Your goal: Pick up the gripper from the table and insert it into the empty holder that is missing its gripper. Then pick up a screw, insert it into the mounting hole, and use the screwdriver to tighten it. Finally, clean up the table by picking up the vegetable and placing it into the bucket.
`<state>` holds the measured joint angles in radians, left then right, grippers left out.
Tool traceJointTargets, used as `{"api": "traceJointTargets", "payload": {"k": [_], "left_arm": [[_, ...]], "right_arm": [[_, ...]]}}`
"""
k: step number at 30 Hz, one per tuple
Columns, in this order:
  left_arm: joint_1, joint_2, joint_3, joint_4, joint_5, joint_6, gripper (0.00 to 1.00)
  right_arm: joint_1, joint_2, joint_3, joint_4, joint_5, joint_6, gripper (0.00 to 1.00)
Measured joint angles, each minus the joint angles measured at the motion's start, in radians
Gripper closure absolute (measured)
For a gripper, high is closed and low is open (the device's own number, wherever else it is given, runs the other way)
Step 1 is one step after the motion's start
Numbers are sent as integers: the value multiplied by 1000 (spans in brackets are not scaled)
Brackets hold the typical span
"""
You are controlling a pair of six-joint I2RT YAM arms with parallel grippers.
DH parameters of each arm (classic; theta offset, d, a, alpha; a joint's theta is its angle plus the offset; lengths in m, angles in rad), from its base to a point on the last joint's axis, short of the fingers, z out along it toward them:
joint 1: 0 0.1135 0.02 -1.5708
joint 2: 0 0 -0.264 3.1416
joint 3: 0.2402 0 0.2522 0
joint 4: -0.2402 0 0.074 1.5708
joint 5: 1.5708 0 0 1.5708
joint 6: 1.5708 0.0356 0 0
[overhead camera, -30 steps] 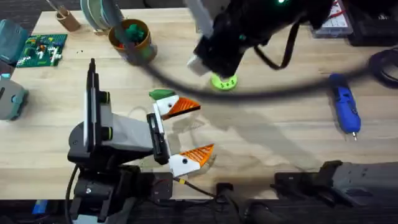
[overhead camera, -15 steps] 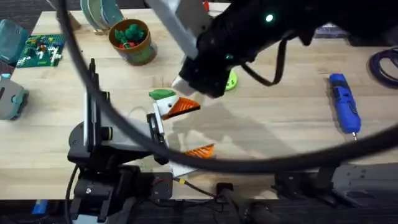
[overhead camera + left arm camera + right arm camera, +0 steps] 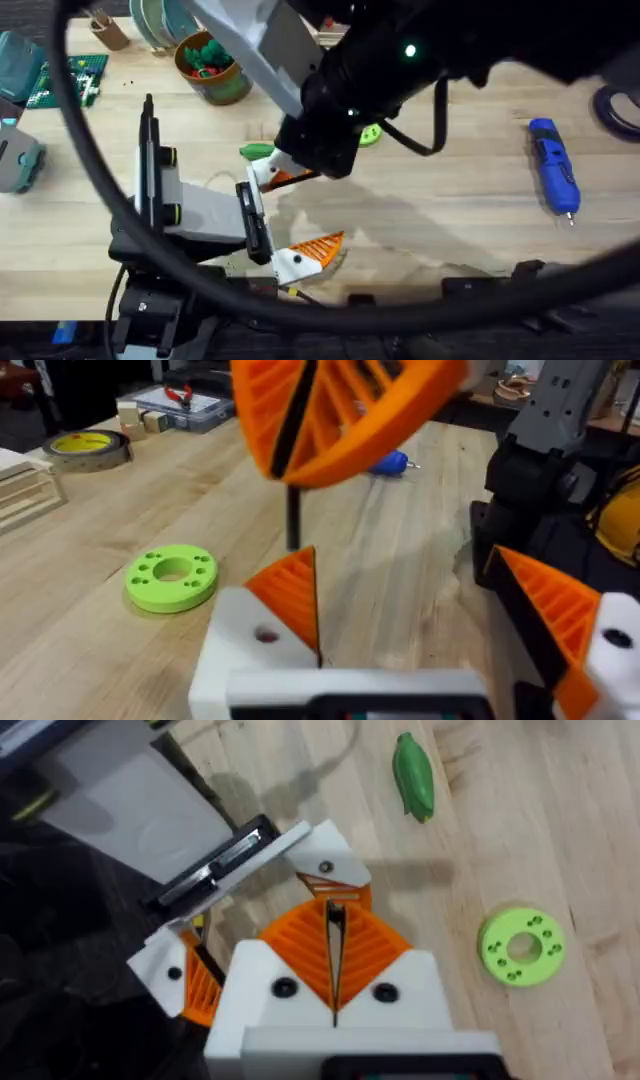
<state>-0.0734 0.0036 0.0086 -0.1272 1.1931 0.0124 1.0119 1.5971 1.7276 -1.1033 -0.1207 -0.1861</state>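
Since the orange fingertip (image 3: 290,588) already sits in the holder (image 3: 238,660), we judge the step in hand to be the screw. Everything turns on how its shank lines up with the mounting hole (image 3: 265,634).

The right gripper (image 3: 335,920) has its ribbed pads pressed together on a thin dark shank, which we take for the screw (image 3: 293,515). It hangs straight down out of the pads, long axis upright. The holder lies directly beneath the right gripper, and the hole sits just ahead of the fingertips in the holder's white face. From the left wrist the shank's tip drops behind the peak of the orange fingertip, so it looks slightly off the hole rather than in it. Whether it touches the holder we cannot tell.

The left gripper (image 3: 285,215) is spread wide and carries nothing. It presents the holder to the right arm, which is the one placed to do the inserting.

As we read it, the coming move calls for a small sideways correction toward the hole, then a descent along the shank's own axis. A tilt could jam it on the rim.

The screwdriver (image 3: 553,178) lies well apart from the right gripper, out toward that arm's own side. The vegetable (image 3: 413,775) rests just beyond the holder, with the bucket (image 3: 212,65) farther off — both untouched.
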Motion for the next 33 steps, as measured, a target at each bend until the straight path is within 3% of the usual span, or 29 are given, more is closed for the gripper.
{"api": "traceJointTargets", "payload": {"k": [9,33], "left_arm": [[0,0,0,0,0,0,4],[0,0,0,0,0,0,7]], "right_arm": [[13,121,163,-110,0,15,995],[22,173,168,-102,12,6,995]]}}
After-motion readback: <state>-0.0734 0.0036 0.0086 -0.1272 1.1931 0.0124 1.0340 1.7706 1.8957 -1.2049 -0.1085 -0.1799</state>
